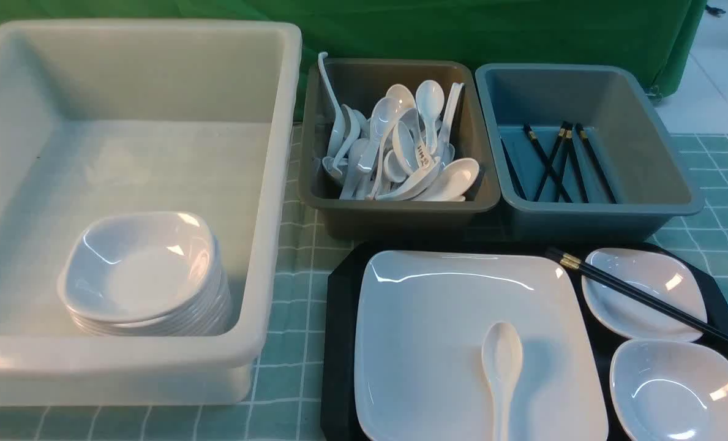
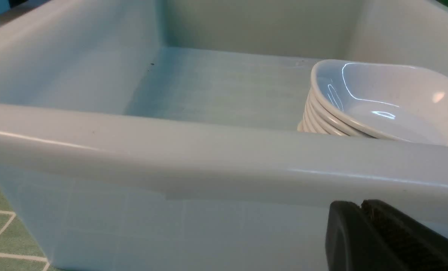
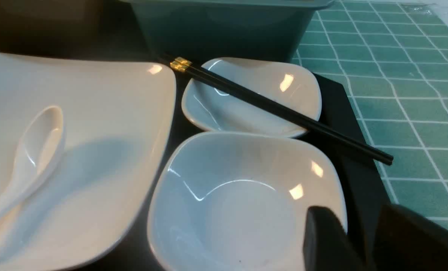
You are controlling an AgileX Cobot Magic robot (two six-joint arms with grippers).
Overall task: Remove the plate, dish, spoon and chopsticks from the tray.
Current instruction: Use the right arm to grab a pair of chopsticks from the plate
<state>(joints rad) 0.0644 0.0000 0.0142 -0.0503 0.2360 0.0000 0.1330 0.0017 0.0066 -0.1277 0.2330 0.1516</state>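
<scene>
The right gripper (image 3: 359, 216) has its fingers (image 3: 321, 233) apart. One hangs over the corner of the near dish (image 3: 242, 203), the other over the black tray (image 1: 339, 343) outside the rim; I cannot tell whether either touches. That dish is empty.

Behind it on the tray sits the far dish (image 1: 642, 291), with the chopsticks (image 1: 645, 300) laid slantwise across it, gold bands toward the tubs and thin ends reaching past the tray's right edge. The plate (image 1: 449, 318) fills the tray's left part, and the spoon (image 1: 501, 361) lies on it, bowl up.

The left gripper (image 2: 360, 205) has its fingers pressed together on nothing, just outside the near wall of the big white tub (image 1: 112, 361). This tub holds one stack of small white dishes (image 1: 143, 269) in its near right corner.

Behind the tray, a brown-grey tub (image 1: 394, 207) holds a heap of white spoons (image 1: 400, 147). One of them bears small dark marks (too small to read). Beside it a blue-grey tub (image 1: 596, 208) holds loose black chopsticks (image 1: 559, 162). No other writing shows.
</scene>
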